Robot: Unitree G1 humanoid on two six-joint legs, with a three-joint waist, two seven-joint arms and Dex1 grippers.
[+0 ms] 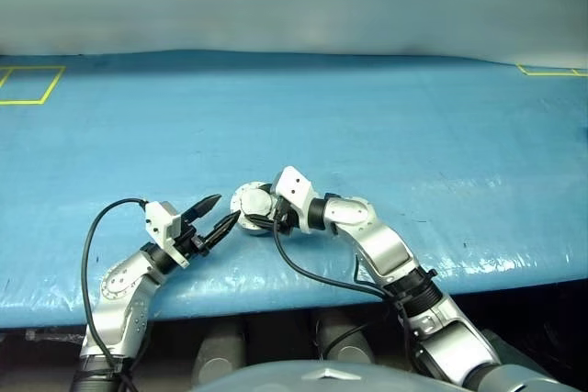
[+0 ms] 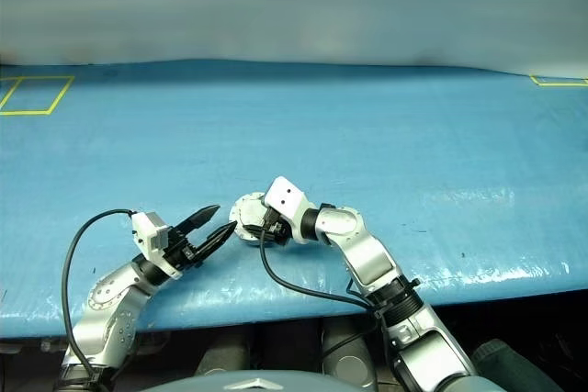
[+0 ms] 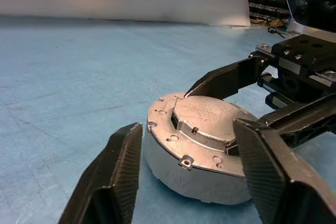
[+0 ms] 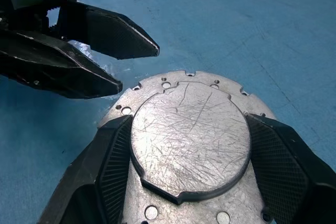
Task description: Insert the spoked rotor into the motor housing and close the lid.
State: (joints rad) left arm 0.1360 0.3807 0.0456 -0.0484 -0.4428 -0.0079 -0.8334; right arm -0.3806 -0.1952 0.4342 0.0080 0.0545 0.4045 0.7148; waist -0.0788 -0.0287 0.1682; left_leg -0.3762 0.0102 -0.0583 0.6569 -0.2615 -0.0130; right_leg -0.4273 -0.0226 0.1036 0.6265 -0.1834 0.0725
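A blue table (image 1: 386,126) fills the scene. Near its front edge, at about seven o'clock from the table's middle, sits a closed round metal motor housing (image 4: 189,145), its smooth grey lid (image 4: 190,139) on top and scratched all over. The right gripper (image 4: 189,156) reaches in from the three o'clock side, and its two black fingers (image 4: 113,156) press against opposite sides of the raised lid, gripping the unit. The left gripper (image 1: 213,213) is closing just beside the housing at its nine o'clock; its fingers (image 3: 118,169) are parted and hold nothing, with the housing lying just ahead of the tips rather than between them. The unit looks like solid cast metal: stiff, probably heavy for its size, and slick on its flat faces, so the ribbed finger pads should grip better across the round side wall or the lid's raised edge than on the smooth top. It seems sturdy, though a tilted squeeze could make it slip out sideways. The spoked wheel cannot be seen; it is presumably already inside.
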